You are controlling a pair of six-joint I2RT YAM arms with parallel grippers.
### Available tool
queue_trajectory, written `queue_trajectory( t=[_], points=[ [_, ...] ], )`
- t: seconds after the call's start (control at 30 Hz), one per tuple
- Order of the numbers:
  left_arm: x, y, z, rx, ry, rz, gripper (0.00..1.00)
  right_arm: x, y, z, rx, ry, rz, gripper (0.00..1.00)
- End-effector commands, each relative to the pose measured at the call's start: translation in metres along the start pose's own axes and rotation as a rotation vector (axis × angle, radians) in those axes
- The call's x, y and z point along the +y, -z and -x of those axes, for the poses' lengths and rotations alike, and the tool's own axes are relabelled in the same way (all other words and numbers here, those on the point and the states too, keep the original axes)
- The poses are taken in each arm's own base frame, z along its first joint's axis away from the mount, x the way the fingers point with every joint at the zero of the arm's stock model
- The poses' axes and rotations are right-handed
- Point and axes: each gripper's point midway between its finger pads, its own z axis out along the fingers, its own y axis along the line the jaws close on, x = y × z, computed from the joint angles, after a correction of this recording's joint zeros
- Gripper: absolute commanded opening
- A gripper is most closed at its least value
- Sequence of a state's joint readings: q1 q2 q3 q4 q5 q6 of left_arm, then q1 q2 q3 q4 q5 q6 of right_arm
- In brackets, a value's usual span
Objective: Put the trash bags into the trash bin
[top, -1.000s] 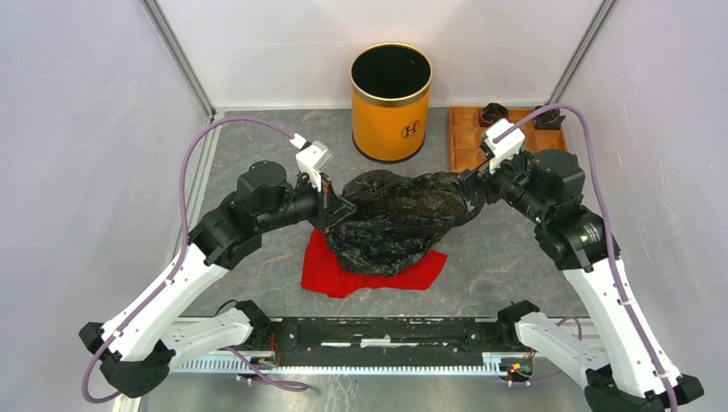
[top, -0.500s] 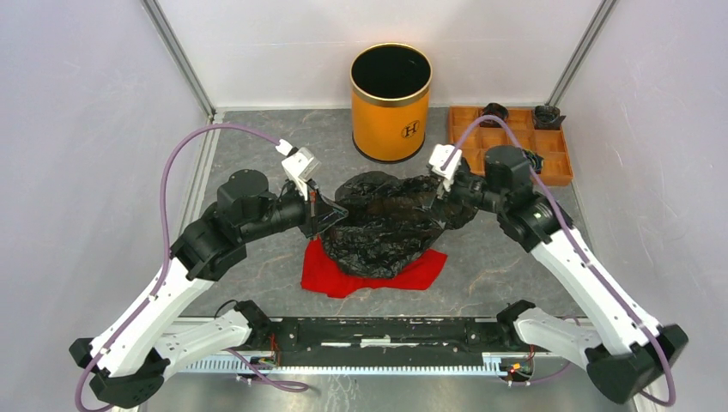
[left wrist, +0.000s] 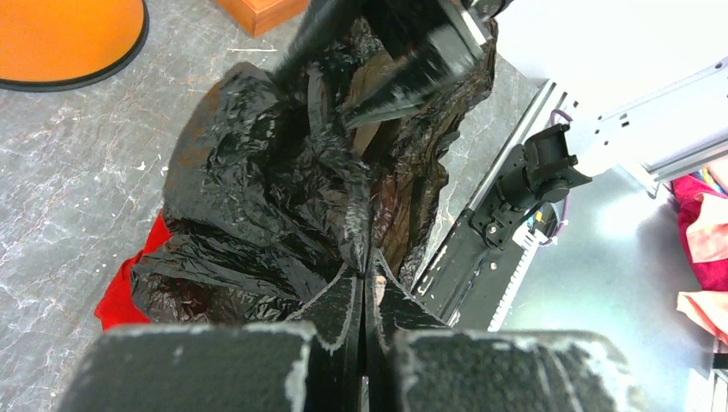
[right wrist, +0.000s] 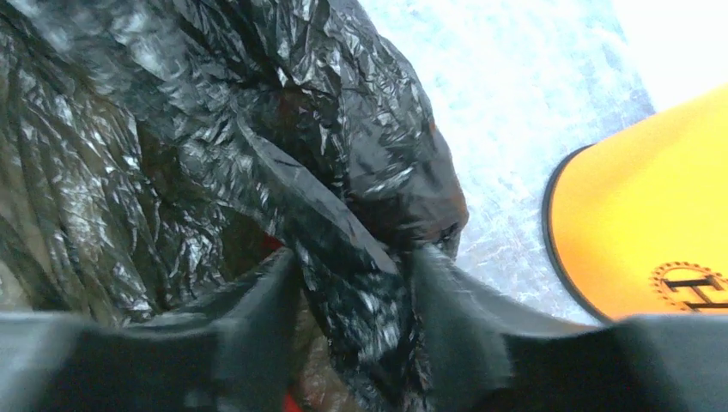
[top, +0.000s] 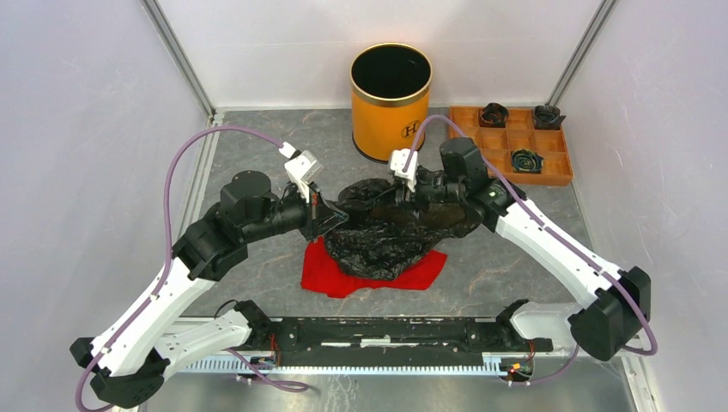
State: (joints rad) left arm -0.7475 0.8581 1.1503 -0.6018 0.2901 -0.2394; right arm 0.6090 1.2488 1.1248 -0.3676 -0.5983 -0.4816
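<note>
Now the right gripper [right wrist: 356,262] has swung to the bag's [top: 386,240] middle, jaws apart around a fold, while the left gripper [left wrist: 365,287] stays clamped on its left edge, so lifting it off the desk [top: 257,154] toward the bin [top: 388,120] looks close.

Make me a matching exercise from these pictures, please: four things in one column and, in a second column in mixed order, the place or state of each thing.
Things:
1. trash bag
2. trash bin
3. red cloth
4. compartment tray

Places or states:
A. at the far right, with dark rolled bundles in some compartments
B. lying flat, partly under black plastic
C. upright at the back, mouth open
D. crumpled in the middle, pinched by the shut left tool

Pairs: 1-D, 2-C, 3-B, 4-A.
</note>
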Motion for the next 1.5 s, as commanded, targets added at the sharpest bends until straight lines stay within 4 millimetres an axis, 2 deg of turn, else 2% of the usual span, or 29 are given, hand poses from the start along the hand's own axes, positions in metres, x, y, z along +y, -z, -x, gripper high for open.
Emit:
queue_trajectory(
  t=[0.0,0.03,0.07,0.17,0.3,0.33,0.37,0.43,0.47,0.5,0.53,0.57,0.63,0.67,0.7,0.8,0.83,0.9,1.0,1.07,1.1,1.13,1.3,1.4,1.47],
  points=[
    [0.004,0.006,0.008,-0.01,-0.05,0.029,0.02,-0.01,-0.005,0.023,-0.063,-0.023,-0.019,0.28],
    [0.006,0.006,0.01,-0.013,-0.045,0.045,0.02,-0.017,-0.001,0.029,-0.077,-0.052,-0.076,0.12],
    [0.009,0.005,0.012,-0.014,-0.038,0.063,0.02,-0.031,0.009,0.033,-0.088,-0.102,-0.181,0.01],
    [0.021,0.0,0.023,-0.031,0.007,0.142,0.06,-0.07,0.059,0.04,-0.125,-0.245,-0.553,0.0],
    [0.038,-0.017,0.059,-0.1,0.07,0.254,0.27,-0.091,0.135,0.063,-0.265,-0.287,-0.876,0.01],
    [0.038,-0.022,0.074,-0.119,0.069,0.259,0.3,-0.097,0.15,0.068,-0.273,-0.287,-0.942,0.01],
    [0.039,-0.029,0.087,-0.126,0.066,0.265,0.29,-0.101,0.161,0.071,-0.275,-0.291,-0.99,0.01],
    [0.033,-0.034,0.12,-0.146,0.045,0.261,0.29,-0.107,0.173,0.083,-0.303,-0.323,-1.034,0.01],
    [0.03,-0.03,0.144,-0.183,0.035,0.272,0.29,-0.107,0.171,0.088,-0.324,-0.343,-1.016,0.0],
    [0.033,-0.033,0.148,-0.178,0.041,0.287,0.31,-0.105,0.166,0.089,-0.341,-0.376,-0.996,0.0],
    [0.032,-0.033,0.155,-0.193,0.055,0.294,0.37,-0.104,0.162,0.085,-0.343,-0.405,-0.988,0.01],
    [0.033,-0.034,0.156,-0.199,0.078,0.301,0.47,-0.103,0.159,0.079,-0.346,-0.439,-0.987,0.0],
    [0.042,-0.041,0.132,-0.17,0.137,0.324,0.75,-0.098,0.153,0.06,-0.346,-0.494,-0.995,0.0],
    [0.047,-0.044,0.113,-0.146,0.165,0.337,0.87,-0.094,0.147,0.047,-0.344,-0.523,-0.991,0.0],
    [0.051,-0.041,0.096,-0.129,0.189,0.348,0.96,-0.088,0.143,0.038,-0.359,-0.542,-0.979,0.0],
    [0.063,-0.039,0.038,-0.039,0.286,0.4,1.0,-0.075,0.131,0.031,-0.424,-0.576,-0.914,0.0],
    [0.064,-0.04,0.021,-0.02,0.335,0.397,1.0,-0.072,0.128,0.027,-0.429,-0.593,-0.9,0.01],
    [0.051,-0.046,0.0,-0.029,0.443,0.312,1.0,-0.069,0.123,0.022,-0.431,-0.618,-0.883,0.01],
    [0.025,-0.064,-0.009,-0.094,0.596,0.104,1.0,-0.069,0.12,0.019,-0.443,-0.649,-0.88,0.0],
    [0.007,-0.077,-0.007,-0.144,0.712,-0.051,1.0,-0.069,0.121,0.02,-0.454,-0.672,-0.888,0.0],
    [0.0,-0.084,-0.013,-0.138,0.751,-0.125,1.0,-0.069,0.122,0.021,-0.46,-0.683,-0.888,0.01],
    [-0.005,-0.092,-0.008,-0.158,0.771,-0.186,1.0,-0.069,0.123,0.023,-0.471,-0.693,-0.887,0.01],
    [-0.007,-0.123,-0.018,-0.114,0.799,-0.209,1.0,-0.065,0.128,0.033,-0.537,-0.713,-0.861,0.01],
    [-0.014,-0.136,-0.018,-0.137,0.8,-0.238,1.0,-0.064,0.13,0.045,-0.587,-0.715,-0.835,0.01],
    [-0.012,-0.145,-0.02,-0.157,0.812,-0.222,1.0,-0.064,0.131,0.048,-0.596,-0.718,-0.831,0.0]
  ],
)
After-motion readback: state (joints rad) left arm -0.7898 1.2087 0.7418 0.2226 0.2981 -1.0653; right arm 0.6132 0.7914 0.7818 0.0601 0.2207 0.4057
